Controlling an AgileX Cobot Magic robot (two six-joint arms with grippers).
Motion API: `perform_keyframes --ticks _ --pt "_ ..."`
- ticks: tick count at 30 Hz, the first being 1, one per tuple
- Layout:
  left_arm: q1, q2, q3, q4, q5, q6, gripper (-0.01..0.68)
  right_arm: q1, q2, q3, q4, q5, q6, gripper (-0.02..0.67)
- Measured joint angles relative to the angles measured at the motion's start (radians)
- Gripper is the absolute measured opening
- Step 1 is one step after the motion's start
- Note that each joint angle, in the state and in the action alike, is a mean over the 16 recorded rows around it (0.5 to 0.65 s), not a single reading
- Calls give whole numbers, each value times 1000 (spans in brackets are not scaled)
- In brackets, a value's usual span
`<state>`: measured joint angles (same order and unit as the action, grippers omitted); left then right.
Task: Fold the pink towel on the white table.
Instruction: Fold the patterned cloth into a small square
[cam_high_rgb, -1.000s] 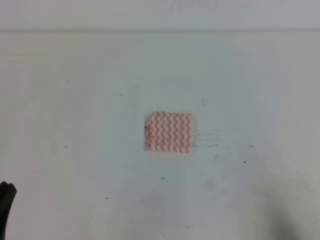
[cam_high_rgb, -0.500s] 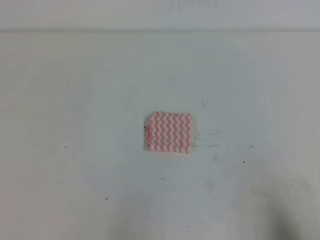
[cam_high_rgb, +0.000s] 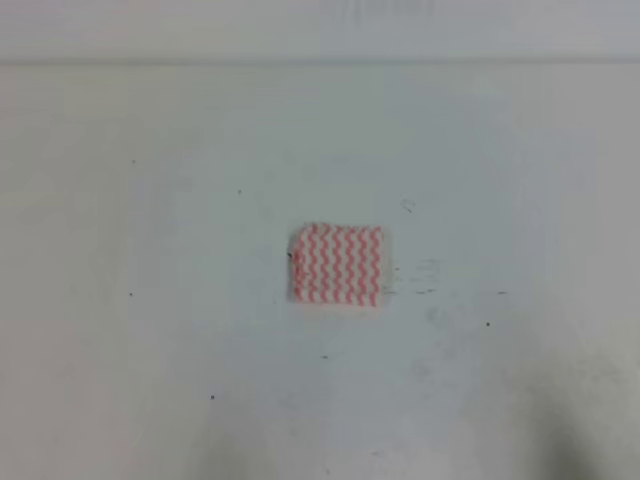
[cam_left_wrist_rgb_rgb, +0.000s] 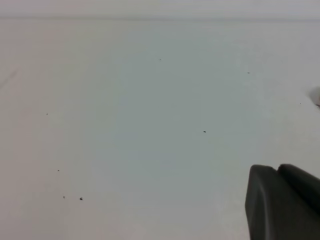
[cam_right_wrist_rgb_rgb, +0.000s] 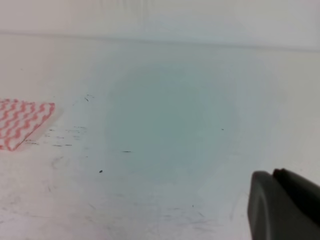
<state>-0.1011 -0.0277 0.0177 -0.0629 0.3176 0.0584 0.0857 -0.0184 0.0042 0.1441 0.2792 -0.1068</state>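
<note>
Near the middle of the white bench (cam_high_rgb: 150, 250) lies the pink towel (cam_high_rgb: 337, 264), a small compact rectangle with its zigzag stripes facing up and its edges lying flat and fairly square. From the right wrist view the same towel (cam_right_wrist_rgb_rgb: 22, 122) shows at the far left, well apart from that arm's hand. Judging by how small and tidy the cloth sits, the folding looks done — nothing loose trails from it, and I see no corner sticking out that would call for another fold. What may be left is only for the arms to settle clear.

Neither hand appears in the high view. Each wrist view shows just a dark corner of its own hand at the lower right — the left hand (cam_left_wrist_rgb_rgb: 282, 202) over bare bench, the right hand (cam_right_wrist_rgb_rgb: 285, 205) likewise — and from so little I cannot tell whether either is open or closed. Neither is holding the towel.

Against the frame a second ago, a dark piece of the left arm that showed at the lower left edge of the high view is gone; the towel has not shifted.
</note>
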Motion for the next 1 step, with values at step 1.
perform_keyframes --ticks 1 --pt "0 0 1 1 2 0 -3 0 0 0 0 0 0 -18"
